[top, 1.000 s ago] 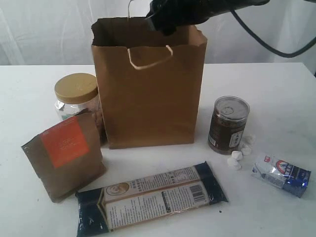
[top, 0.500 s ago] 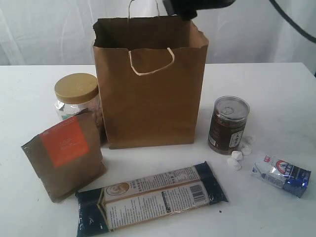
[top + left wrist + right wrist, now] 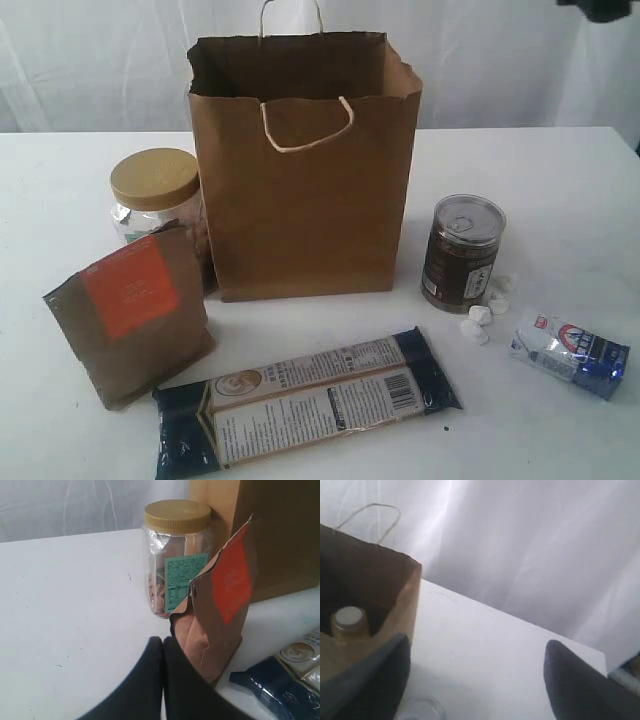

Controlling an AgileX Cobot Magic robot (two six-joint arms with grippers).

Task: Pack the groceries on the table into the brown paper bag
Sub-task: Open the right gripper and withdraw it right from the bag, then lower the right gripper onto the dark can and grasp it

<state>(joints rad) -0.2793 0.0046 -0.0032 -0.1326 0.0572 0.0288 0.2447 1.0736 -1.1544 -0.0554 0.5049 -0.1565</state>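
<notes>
We should lower our spread, empty right fingers [image 3: 375, 680] squarely around the can [image 3: 462, 252]; left fingers [image 3: 150, 680] rest clenched beside the pouch [image 3: 220, 610].

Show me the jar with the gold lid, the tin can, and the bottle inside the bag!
gold-lidded jar [image 3: 154, 178]: exterior view, on its gold lid.
dark tin can [image 3: 460, 262]: exterior view, on its dark side.
yellow white-capped bottle [image 3: 349, 617]: right wrist view, on its white cap.

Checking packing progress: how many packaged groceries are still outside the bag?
5: jar and pouch left of the bag, long packet in front, tin can and small packet right. Bottle is inside; others could hide behind.
</notes>
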